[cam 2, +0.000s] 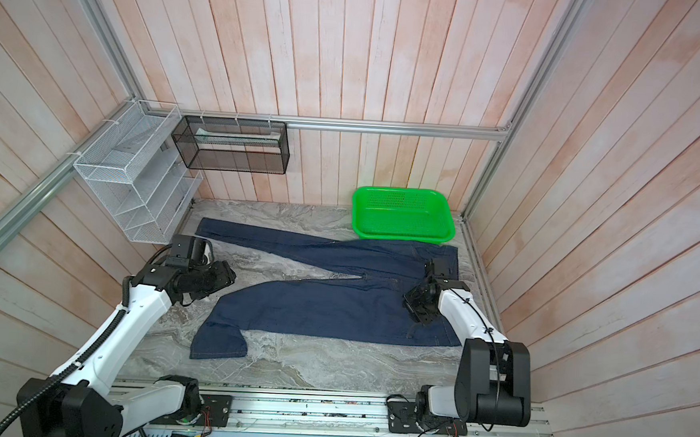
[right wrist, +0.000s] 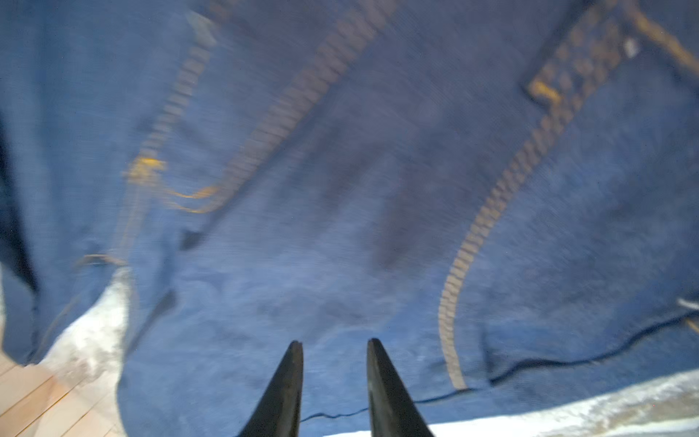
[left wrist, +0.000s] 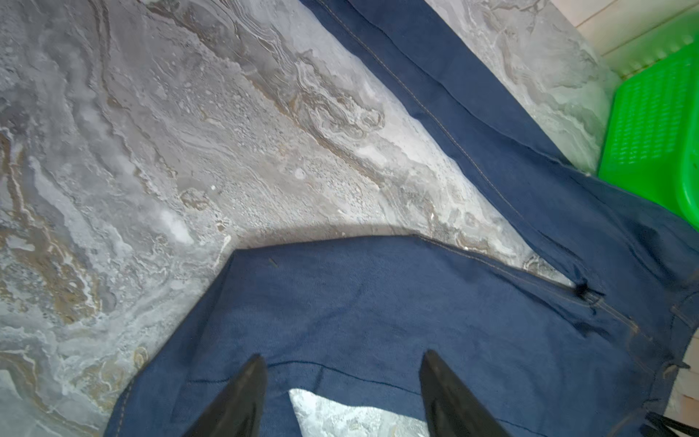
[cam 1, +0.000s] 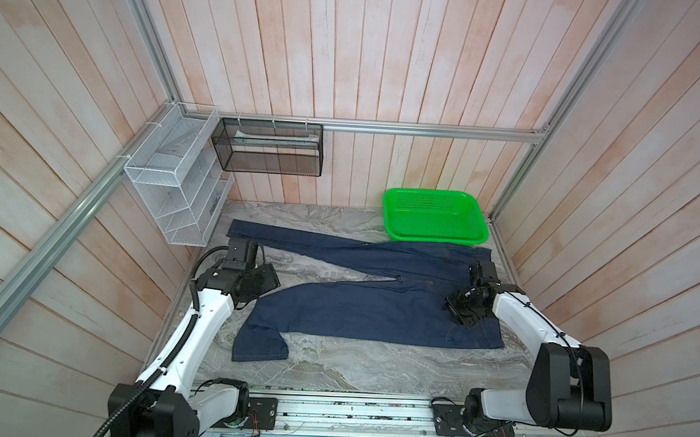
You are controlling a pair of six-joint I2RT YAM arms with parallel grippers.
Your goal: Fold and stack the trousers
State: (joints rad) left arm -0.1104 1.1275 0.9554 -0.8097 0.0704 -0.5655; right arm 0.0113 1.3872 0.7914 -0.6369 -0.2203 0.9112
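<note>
The dark blue trousers [cam 1: 376,308] [cam 2: 334,306] lie spread flat on the marble table, waist to the right, both legs running left. The near leg's cuff is bent toward the front. My left gripper [cam 1: 254,250] [cam 2: 207,247] hovers at the left, between the two legs. In its wrist view the jaws [left wrist: 344,353] stand wide open over the near leg [left wrist: 378,302], holding nothing. My right gripper [cam 1: 478,273] [cam 2: 407,309] is over the waist end. Its wrist view is blurred and shows the jaws [right wrist: 334,341] narrowly apart above the denim [right wrist: 378,170] near its edge, with no cloth between them.
A green plastic basket [cam 1: 436,216] [cam 2: 402,214] [left wrist: 658,125] stands at the back right, touching the waist end. A white wire rack [cam 1: 175,184] and a black mesh rack [cam 1: 269,148] hang on the back left walls. Bare marble [cam 1: 352,365] shows along the front.
</note>
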